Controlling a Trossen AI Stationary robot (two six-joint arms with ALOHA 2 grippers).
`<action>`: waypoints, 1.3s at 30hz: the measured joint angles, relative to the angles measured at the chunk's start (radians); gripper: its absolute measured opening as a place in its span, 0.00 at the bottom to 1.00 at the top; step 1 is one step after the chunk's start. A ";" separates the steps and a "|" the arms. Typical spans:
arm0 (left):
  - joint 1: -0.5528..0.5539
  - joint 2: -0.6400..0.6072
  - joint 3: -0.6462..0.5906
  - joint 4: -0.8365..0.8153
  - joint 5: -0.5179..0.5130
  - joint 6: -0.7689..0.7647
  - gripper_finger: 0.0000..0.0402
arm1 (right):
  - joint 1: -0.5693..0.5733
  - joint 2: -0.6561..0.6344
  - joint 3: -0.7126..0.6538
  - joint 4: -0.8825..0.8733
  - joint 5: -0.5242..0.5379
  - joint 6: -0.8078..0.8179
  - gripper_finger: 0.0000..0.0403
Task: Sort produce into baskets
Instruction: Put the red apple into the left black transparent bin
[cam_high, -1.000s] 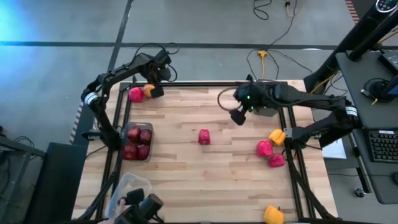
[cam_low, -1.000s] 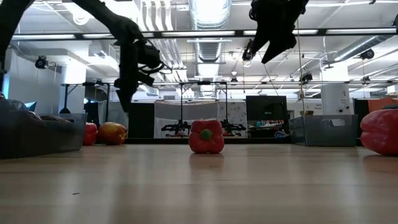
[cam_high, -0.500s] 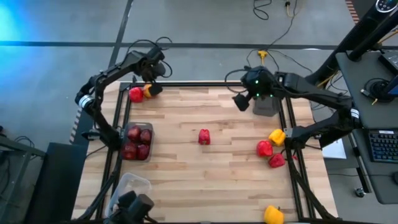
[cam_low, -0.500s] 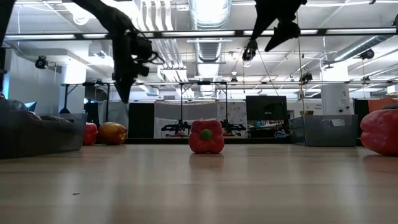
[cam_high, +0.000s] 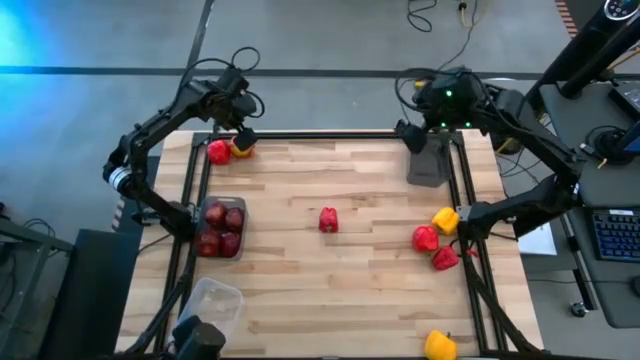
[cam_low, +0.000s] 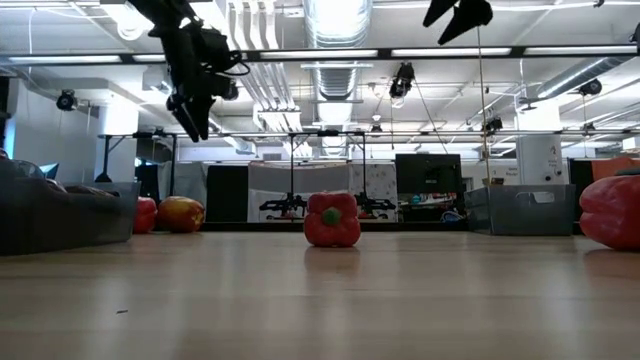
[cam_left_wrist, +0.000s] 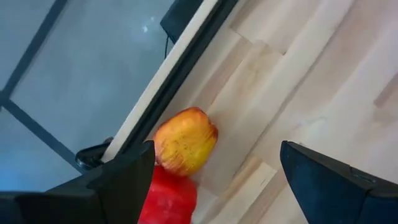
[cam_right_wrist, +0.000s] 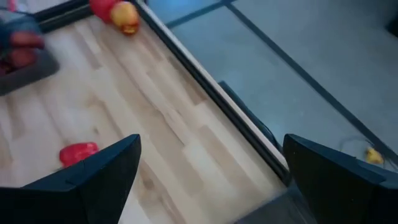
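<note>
Both arms have risen since a second ago, jaws apart and empty: left gripper (cam_high: 243, 135) above the yellow pepper (cam_left_wrist: 185, 140) and red pepper (cam_high: 218, 152), right gripper (cam_high: 412, 135) over the grey tray (cam_high: 428, 165), centre pepper (cam_high: 328, 220) unobstructed on the table (cam_high: 330, 290).

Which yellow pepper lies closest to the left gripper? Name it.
The yellow pepper at the far left corner, touching a red pepper, just below the left gripper. The others lie on the right side.

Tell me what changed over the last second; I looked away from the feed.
Both arms pulled back toward the far edge. The right gripper swung from over the table to above the grey bin; the left gripper rose from beside the yellow-orange pepper and red pepper. Both stayed open and empty. No produce moved, including the centre red pepper.
</note>
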 joint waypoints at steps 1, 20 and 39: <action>0.001 0.002 0.000 0.002 0.000 -0.015 0.81 | -0.002 0.001 0.002 0.000 -0.008 -0.014 0.95; 0.065 0.023 -0.014 -0.047 0.074 -0.118 0.92 | -0.001 0.000 -0.031 0.073 0.027 -0.192 0.95; 0.090 0.110 -0.049 0.120 -0.027 -0.023 0.96 | -0.001 0.009 -0.039 0.125 0.041 -0.083 0.95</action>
